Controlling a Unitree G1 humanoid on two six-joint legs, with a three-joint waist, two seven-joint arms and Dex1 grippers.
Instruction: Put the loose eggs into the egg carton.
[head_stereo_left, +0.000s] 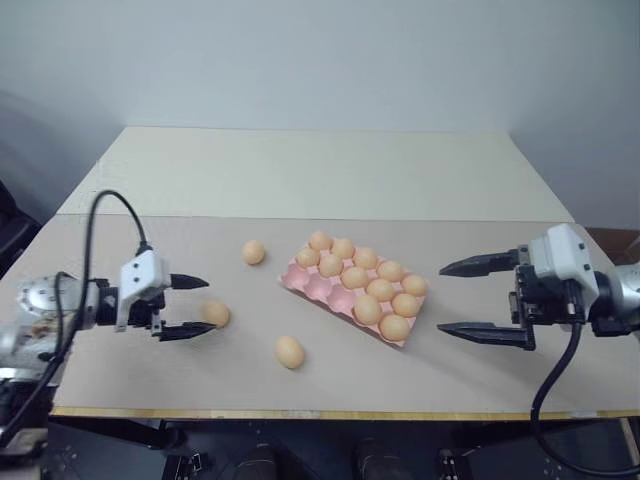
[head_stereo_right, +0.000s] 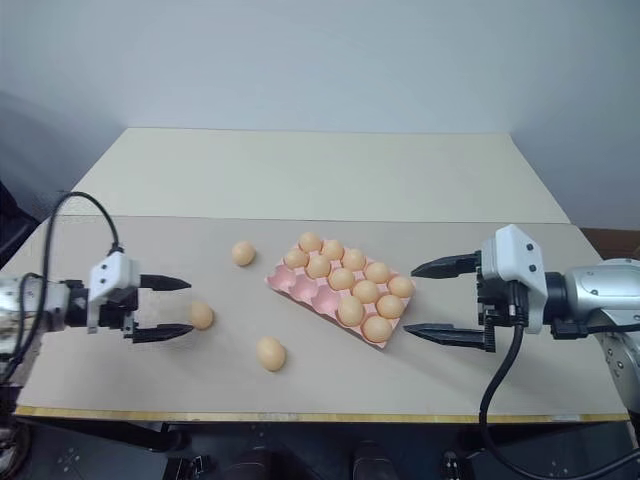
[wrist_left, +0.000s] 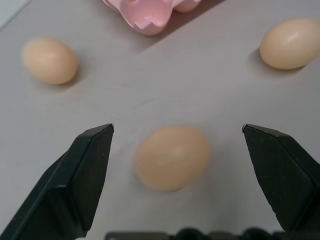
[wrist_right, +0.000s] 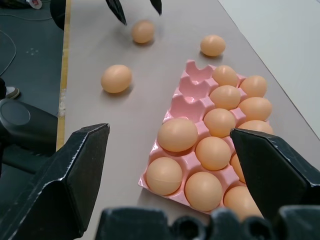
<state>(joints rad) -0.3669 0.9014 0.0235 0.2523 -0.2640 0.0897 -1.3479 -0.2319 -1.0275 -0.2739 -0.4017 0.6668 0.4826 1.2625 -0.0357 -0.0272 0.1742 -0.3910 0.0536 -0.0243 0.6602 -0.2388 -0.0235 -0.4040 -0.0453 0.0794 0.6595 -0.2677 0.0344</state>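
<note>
The step in hand looks like the pick-up of the first of three loose eggs: the left gripper (head_stereo_left: 195, 305) reaches in low from the left edge of the tabletop (head_stereo_left: 300, 180), angled a little downward and pointing toward the carton (head_stereo_left: 318, 288), its jaws wide apart with the nearest egg (head_stereo_left: 215, 313) just at their tips. In the left wrist view that egg (wrist_left: 172, 157) lies on the tabletop between the two black fingers (wrist_left: 87, 172), touching neither. The next move probably calls for sliding a bit further so the egg sits squarely between the jaws, then closing gently, since a smooth oval shell can roll off or squirt out under a hard or off-centre pinch. A second egg (head_stereo_left: 254, 252) lies further back, near the carton's far left corner, and a third (head_stereo_left: 289, 351) lies closer to the front edge, both well apart from the gripper. The pink carton sits at the middle of the tabletop, turned at a slant, with most cups filled and a few empty ones along its left side. The right gripper (head_stereo_left: 490, 300) hangs angled a little downward just beside the carton's right end, pointing left, jaws also wide apart and holding nothing
</note>
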